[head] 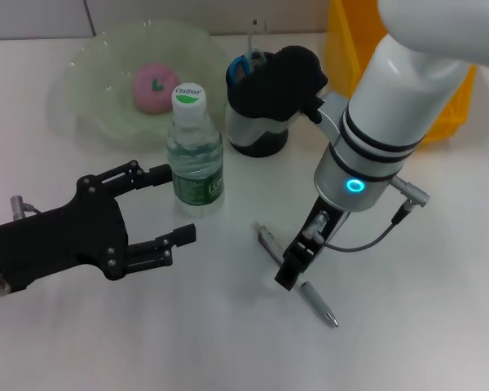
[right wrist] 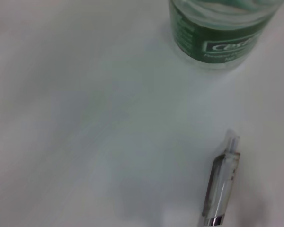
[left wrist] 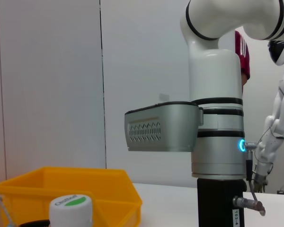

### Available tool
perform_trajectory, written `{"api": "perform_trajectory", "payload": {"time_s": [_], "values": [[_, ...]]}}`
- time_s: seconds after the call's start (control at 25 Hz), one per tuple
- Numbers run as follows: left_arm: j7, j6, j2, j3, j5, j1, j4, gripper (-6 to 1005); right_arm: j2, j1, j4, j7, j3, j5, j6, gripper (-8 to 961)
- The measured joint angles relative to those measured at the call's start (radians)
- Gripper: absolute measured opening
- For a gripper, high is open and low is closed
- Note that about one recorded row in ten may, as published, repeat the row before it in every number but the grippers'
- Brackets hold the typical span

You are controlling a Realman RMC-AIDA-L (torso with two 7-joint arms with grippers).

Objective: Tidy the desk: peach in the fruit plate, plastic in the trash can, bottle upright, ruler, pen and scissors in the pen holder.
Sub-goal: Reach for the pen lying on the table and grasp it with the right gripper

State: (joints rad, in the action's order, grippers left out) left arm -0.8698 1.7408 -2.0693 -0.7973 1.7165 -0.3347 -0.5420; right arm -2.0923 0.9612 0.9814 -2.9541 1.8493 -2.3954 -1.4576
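Observation:
A pink peach [head: 153, 87] lies in the pale green glass fruit plate [head: 98, 106] at the back left. The bottle [head: 197, 155] stands upright in front of it; its cap [left wrist: 71, 207] and base [right wrist: 222, 33] also show. My left gripper [head: 176, 204] is open, just left of the bottle and holding nothing. The black pen holder [head: 257, 130] holds blue-handled scissors [head: 243, 67] and a thin upright strip [head: 257, 37]. A clear pen [head: 316, 301] [right wrist: 220, 189] lies flat on the table. My right gripper [head: 296, 265] is low over the pen's middle. The plastic is out of view.
A yellow trash can [head: 450, 110] [left wrist: 71, 187] stands at the back right, behind the right arm [left wrist: 217, 142]. A black part on the right arm [head: 281, 77] overhangs the pen holder. White tabletop [head: 106, 342] extends along the front.

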Motion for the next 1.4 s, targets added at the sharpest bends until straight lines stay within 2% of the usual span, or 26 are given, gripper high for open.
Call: {"api": "perform_trajectory", "payload": {"time_s": [0.32, 1.12, 1.28, 1.4], "values": [[0.000, 0.005, 0.001, 0.002, 0.000, 0.005, 0.009, 799, 0.000, 0.003, 0.007, 0.000, 0.072, -0.004, 0.019, 718], [0.010, 0.031, 0.002, 0.004, 0.000, 0.013, 0.007, 800, 0.000, 0.007, 0.052, 0.006, 0.149, -0.034, 0.043, 711], [0.019, 0.037, 0.003, 0.004, 0.000, 0.014, 0.007, 800, 0.000, 0.004, 0.052, 0.006, 0.150, -0.030, 0.058, 513], [0.020, 0.037, 0.003, 0.004, 0.000, 0.014, 0.007, 799, 0.000, 0.003, 0.051, 0.006, 0.151, -0.029, 0.064, 466]]}}
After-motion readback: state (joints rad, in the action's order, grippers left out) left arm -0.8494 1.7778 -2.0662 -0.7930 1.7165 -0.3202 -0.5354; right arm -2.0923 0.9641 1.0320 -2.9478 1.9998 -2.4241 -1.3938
